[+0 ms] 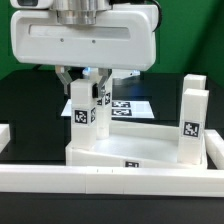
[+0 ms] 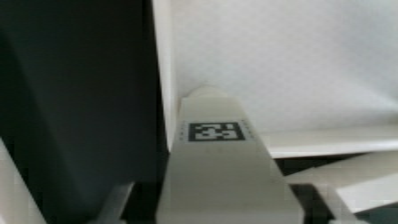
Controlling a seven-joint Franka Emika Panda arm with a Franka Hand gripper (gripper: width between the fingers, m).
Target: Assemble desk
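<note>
White plastic fills the scene: the tabletop (image 1: 130, 150) lies on the black table (image 1: 25, 100), pushed against the border rail (image 1: 110, 182). The end effector (image 1: 84, 82) hangs directly above the tabletop's corner on the exterior view's left, its fingers (image 1: 68, 80) pinching a tagged leg (image 1: 83, 110) that stands upright on that corner. A second leg (image 1: 192, 122) stands on the tabletop's opposite corner, well apart from the end effector. Behind the tabletop lies the marker board (image 1: 132, 106) (partly hidden). The wrist view shows the held leg (image 2: 217, 150) against the tabletop (image 2: 285, 70).
</note>
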